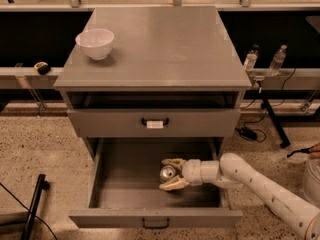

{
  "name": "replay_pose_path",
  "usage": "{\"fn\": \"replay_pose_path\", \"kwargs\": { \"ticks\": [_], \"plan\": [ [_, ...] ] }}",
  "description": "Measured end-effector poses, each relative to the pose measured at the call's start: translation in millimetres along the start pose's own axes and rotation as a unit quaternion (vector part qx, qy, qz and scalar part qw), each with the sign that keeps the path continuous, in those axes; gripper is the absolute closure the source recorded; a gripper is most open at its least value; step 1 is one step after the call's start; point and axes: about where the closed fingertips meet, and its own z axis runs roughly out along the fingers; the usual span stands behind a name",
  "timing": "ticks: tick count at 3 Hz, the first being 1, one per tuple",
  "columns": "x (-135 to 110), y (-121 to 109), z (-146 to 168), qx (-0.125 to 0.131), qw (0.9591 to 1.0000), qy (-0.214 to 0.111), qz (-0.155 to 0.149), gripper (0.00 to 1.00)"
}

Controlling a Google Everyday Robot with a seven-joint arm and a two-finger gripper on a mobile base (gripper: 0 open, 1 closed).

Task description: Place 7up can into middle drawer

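The middle drawer (pixel 150 218) is pulled wide open at the bottom of the grey cabinet, its dark bar handle on the front. The 7up can (pixel 167 173) lies on its side inside the drawer, right of its centre, its silvery pull-tab top in view. My gripper (pixel 169 175) reaches in from the right on a white arm. Its pale fingers (pixel 171 185) lie on either side of the can, around it.
A white bowl (pixel 95 43) sits on the cabinet top (pixel 165 49) at the back left. The drawer above, with a white tag on its handle (pixel 154 123), is closed. Two bottles (pixel 250 59) stand on a shelf to the right. Cables lie on the floor.
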Motion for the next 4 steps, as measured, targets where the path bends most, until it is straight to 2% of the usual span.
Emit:
{"fn": "replay_pose_path", "kwargs": {
  "ticks": [2, 3, 4],
  "plan": [
    [-0.3, 0.2, 0.1, 0.000, 1.0000, -0.001, 0.001, 0.00],
    [-4.5, -0.9, -28.5, 0.010, 0.9999, -0.004, 0.001, 0.00],
    [-3.8, -4.3, -61.2, 0.030, 0.9990, -0.020, 0.028, 0.00]
  ]
}}
